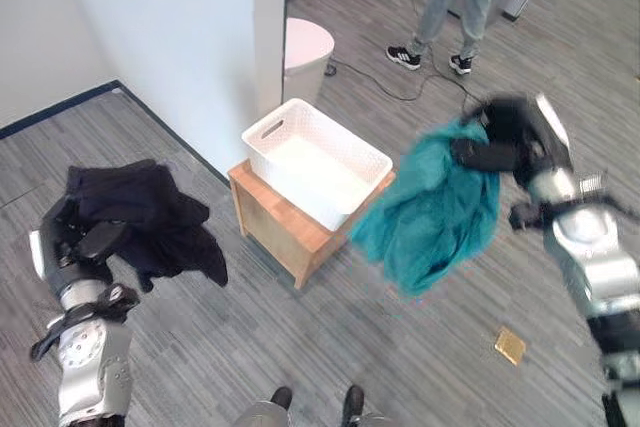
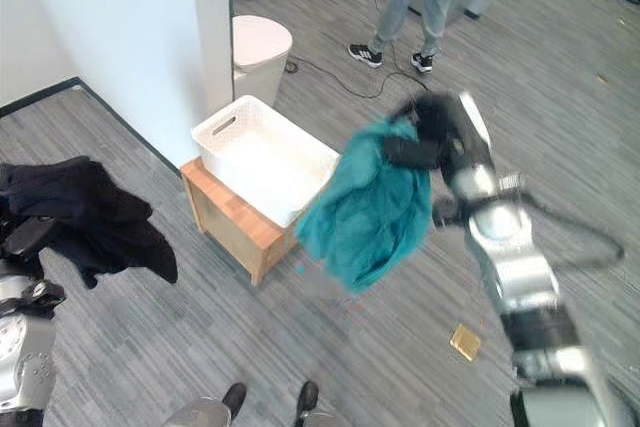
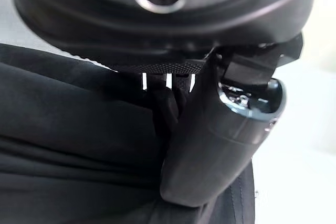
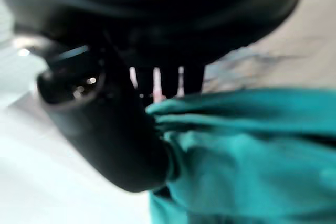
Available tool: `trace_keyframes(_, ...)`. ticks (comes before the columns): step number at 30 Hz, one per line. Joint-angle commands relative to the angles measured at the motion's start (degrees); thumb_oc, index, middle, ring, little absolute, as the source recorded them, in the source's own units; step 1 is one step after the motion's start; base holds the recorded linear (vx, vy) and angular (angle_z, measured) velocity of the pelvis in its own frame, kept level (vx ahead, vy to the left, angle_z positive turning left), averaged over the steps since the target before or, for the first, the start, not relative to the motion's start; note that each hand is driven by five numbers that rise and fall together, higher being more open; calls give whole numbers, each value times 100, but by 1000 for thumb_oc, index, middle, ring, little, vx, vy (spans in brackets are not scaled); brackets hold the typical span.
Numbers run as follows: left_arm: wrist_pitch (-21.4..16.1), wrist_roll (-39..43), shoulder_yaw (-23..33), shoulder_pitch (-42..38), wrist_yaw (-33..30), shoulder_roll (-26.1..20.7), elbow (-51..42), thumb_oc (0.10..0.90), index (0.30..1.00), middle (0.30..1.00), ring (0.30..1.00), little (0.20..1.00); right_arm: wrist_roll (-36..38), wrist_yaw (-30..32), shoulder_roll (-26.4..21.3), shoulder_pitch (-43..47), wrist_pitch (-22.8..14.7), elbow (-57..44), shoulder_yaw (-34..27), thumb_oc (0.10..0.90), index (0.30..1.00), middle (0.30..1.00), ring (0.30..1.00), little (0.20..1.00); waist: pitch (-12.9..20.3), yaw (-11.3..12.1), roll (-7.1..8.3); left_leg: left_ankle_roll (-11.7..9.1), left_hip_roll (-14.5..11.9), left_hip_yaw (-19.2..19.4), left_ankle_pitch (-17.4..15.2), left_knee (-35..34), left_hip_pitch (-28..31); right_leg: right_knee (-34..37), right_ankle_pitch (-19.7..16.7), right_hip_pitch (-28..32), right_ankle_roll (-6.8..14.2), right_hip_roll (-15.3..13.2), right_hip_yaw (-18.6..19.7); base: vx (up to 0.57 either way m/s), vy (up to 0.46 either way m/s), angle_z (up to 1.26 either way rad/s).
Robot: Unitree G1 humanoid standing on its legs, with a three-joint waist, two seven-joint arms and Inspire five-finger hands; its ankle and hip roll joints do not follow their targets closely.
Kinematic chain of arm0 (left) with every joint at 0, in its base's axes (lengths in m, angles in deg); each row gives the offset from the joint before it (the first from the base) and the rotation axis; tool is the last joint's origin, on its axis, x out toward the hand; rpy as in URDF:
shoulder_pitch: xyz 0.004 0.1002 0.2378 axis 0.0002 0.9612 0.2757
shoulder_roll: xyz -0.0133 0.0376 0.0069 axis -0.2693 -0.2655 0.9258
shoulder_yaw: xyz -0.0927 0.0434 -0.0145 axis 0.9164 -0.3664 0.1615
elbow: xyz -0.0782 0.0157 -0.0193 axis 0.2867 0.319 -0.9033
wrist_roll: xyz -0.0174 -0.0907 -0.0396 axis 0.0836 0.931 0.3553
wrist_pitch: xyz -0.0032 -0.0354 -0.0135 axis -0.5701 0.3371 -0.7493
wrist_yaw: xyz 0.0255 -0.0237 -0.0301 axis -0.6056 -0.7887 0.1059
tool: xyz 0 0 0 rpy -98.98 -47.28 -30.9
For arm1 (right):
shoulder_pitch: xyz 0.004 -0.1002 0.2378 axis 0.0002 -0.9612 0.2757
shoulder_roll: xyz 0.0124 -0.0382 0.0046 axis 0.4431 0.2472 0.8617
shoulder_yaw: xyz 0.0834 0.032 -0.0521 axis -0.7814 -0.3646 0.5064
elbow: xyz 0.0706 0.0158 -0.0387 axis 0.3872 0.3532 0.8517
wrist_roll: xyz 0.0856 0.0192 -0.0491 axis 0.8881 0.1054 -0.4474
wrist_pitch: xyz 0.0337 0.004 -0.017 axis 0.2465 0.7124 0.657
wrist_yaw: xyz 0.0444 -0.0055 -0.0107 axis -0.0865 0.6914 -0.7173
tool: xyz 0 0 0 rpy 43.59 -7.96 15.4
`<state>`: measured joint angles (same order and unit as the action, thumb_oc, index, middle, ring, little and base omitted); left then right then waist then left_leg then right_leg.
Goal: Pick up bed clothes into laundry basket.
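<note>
While hanging lengthwise, teal garment (image 1: 435, 212) in right hand (image 1: 500, 137).

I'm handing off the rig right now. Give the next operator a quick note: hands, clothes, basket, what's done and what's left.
Right hand: shut on the teal garment, held in the air beside the white laundry basket, not over it.
Left hand: shut on the black garment, held up at the robot's left.
Basket sits on a small wooden stand; nothing seen in it.
Done: both garments picked up.
Left: put both into the basket.
</note>
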<state>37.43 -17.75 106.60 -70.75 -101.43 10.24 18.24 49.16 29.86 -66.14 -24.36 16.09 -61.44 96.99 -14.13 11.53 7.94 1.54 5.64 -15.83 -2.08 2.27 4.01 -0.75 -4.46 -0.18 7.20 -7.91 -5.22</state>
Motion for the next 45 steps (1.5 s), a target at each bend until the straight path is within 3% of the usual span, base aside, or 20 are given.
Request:
trace_keyframes(1,-676,274,-169,82,447,-831,-561,400,300,300,300,300,-630,-52,-1025,2949,-411,713,1595,400,300,300,300,300,945,216,321,-282,-323,103,44,-297,-227,82,112,104,186,196,-104,139,-89,40)
trace_keyframes(3,-679,412,-210,172,489,-816,-514,400,300,300,300,300,-869,-72,-1004,3906,-370,1235,2501,400,300,300,300,300,957,284,374,-341,-392,77,97,-396,-237,194,110,158,161,243,-200,103,-65,31)
trace_keyframes(7,-634,538,-320,291,574,-788,-447,400,300,300,300,300,-1283,42,-807,4885,-315,2039,3445,400,300,300,300,300,957,327,381,-405,-453,-73,196,-564,-250,323,129,196,124,325,-288,66,-49,10)
trace_keyframes(12,-596,753,-383,422,638,-851,-263,400,300,300,300,300,-1970,345,-531,5704,-175,3312,4140,400,300,300,300,300,976,459,382,-482,-447,-269,316,-669,-365,467,175,228,93,379,-445,80,-14,25)
trace_keyframes(23,-549,870,-430,503,644,-961,-203,400,300,300,300,300,-2962,663,67,5896,169,4817,4278,400,300,300,300,300,874,767,202,-580,-275,-686,495,-692,-825,569,250,97,83,361,-847,30,6,25)
trace_keyframes(35,-506,1213,-652,383,667,-764,94,400,300,300,300,300,-2993,703,808,5882,239,4567,4114,400,300,300,300,300,710,950,217,-573,-212,-744,580,-708,-1165,575,307,-156,65,399,-904,1,3,6)
trace_keyframes(45,-485,1573,-304,736,858,-833,42,400,300,300,300,300,-3545,531,698,6163,365,5415,4673,400,300,300,300,300,515,1072,82,-560,-133,-810,660,-699,-1457,575,291,-408,60,365,-926,-17,6,4)
